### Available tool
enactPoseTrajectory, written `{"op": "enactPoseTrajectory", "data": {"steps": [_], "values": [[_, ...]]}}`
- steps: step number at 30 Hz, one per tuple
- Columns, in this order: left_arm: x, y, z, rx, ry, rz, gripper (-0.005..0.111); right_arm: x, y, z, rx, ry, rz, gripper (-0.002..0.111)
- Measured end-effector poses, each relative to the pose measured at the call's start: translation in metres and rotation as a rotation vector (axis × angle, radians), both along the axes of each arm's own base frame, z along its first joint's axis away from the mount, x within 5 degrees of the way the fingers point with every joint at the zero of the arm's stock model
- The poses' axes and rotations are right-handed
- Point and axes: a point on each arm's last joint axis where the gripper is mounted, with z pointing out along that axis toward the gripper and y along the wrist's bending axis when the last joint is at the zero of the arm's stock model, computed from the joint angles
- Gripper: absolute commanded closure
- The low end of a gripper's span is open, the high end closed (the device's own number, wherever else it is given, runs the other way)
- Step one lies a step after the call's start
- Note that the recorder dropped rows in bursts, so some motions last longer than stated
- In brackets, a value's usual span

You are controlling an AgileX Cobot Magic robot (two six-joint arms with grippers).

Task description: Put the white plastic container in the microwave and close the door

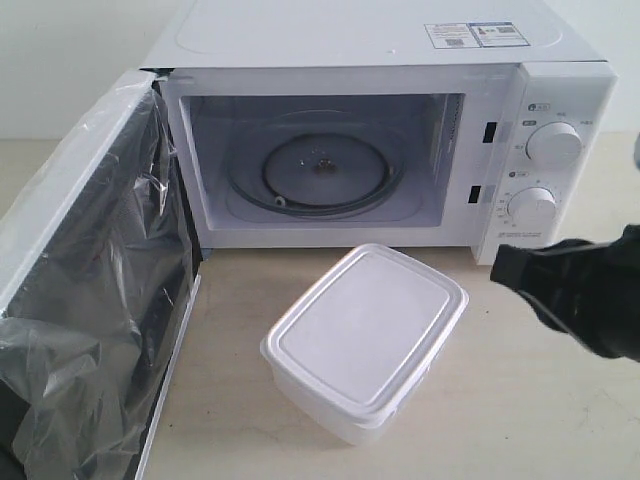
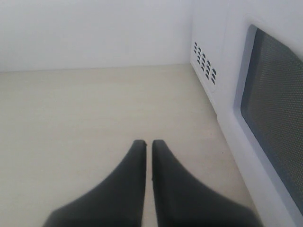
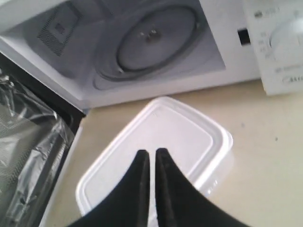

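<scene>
— Where's the tub [image 1: 365, 340]?
— Lower centre, on the table [image 1: 530, 410] before the open microwave [image 1: 350, 40]; its long axis slants lower left to upper right.
— Any writing?
— Top sticker [image 1: 475, 35], too small to read.
— Pincers?
— My right pincer [image 3: 152, 153] hangs to the right of the tub, closed, empty; my left pincer [image 2: 148, 143] is closed and empty too. The door [image 1: 90, 300] stands wide at left.
</scene>
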Motion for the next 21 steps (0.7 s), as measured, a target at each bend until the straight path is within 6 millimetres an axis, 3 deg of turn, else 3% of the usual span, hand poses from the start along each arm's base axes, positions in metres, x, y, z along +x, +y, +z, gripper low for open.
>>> {"op": "enactPoseTrajectory", "data": {"steps": [8,13,16,21], "values": [[0.0,0.0,0.0,0.0,0.0,0.0,0.102,0.009,0.013,-0.032,-0.112,0.176,0.081,0.108],[0.0,0.0,0.0,0.0,0.0,0.0,0.102,0.012,0.014,-0.053,-0.137,0.248,0.013,0.108],[0.0,0.0,0.0,0.0,0.0,0.0,0.102,0.001,0.016,-0.07,-0.172,0.246,-0.008,0.108],[0.0,0.0,0.0,0.0,0.0,0.0,0.102,-0.022,0.043,-0.067,-0.074,0.174,0.064,0.108]]}}
